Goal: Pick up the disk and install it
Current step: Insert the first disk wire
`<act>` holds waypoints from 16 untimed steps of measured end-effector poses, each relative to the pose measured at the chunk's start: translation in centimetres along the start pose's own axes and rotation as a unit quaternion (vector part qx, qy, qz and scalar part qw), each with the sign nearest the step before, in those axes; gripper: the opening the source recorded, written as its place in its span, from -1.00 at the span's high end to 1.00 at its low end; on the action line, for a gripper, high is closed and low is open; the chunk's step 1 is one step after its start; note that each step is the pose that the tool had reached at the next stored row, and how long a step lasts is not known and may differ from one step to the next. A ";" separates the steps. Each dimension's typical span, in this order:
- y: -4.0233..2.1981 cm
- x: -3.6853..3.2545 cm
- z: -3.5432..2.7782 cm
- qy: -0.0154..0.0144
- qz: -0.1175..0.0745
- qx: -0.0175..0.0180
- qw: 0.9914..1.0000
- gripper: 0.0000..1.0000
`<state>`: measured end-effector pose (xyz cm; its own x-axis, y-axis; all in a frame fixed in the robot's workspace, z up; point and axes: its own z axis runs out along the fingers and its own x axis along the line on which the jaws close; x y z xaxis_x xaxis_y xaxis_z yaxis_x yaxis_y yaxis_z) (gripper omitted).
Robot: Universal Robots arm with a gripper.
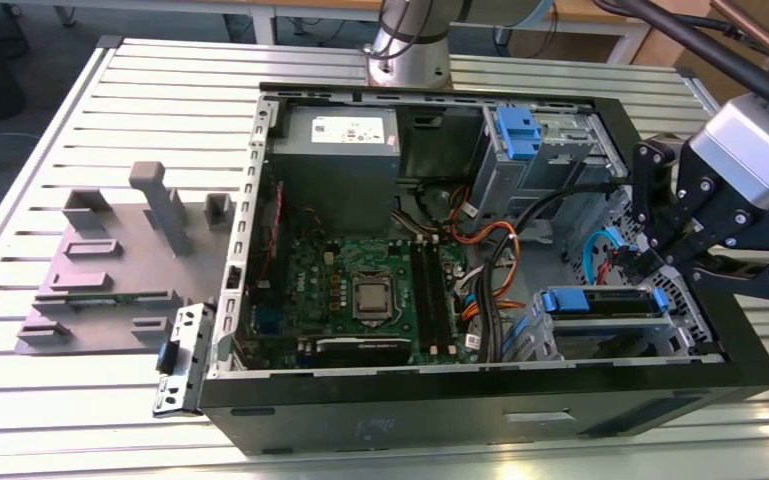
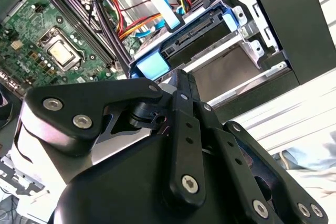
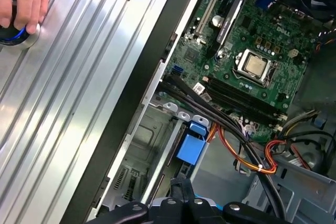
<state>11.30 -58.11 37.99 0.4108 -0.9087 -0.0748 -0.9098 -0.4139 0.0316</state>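
Fingers (image 2: 181, 85) together, empty, just beside the disk (image 2: 195, 41) in its drive bay (image 2: 254, 48)

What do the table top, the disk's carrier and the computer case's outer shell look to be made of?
The table top: bare metal, likely aluminium; pale silver ribbed slats catching glare. The carrier on the disk: plastic by its look; uniform blue, moulded shape, dull sheen. The case shell: matte black; painted metal or plastic, cannot tell.
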 end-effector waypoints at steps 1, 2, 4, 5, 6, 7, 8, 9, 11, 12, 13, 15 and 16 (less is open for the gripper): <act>0.00 0.00 0.00 0.000 -0.001 0.000 1.000 0.79; 0.00 0.00 0.00 0.000 -0.002 0.000 1.000 0.79; 0.00 0.00 0.00 0.000 -0.005 0.000 1.000 0.79; 0.00 0.00 0.00 0.000 -0.006 0.000 1.000 0.79; 0.00 0.00 0.00 0.000 -0.007 -0.001 1.000 0.79; 0.00 0.00 0.00 0.000 -0.009 -0.001 1.000 0.79; 0.00 0.00 0.01 0.000 -0.010 -0.001 1.000 0.79; 0.00 0.00 0.00 0.000 -0.011 -0.001 1.000 0.79; 0.00 0.00 0.00 0.000 -0.013 -0.001 1.000 0.79; 0.00 0.00 0.00 0.000 -0.015 -0.001 1.000 0.79; 0.00 0.00 0.01 0.001 -0.016 -0.001 1.000 0.79; 0.00 0.00 0.01 0.001 -0.018 -0.001 1.000 0.79; 0.00 0.00 0.01 0.001 -0.019 -0.001 1.000 0.79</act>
<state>11.30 -58.11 37.98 0.4454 -0.8922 -0.0748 -0.8932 -0.4486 0.0316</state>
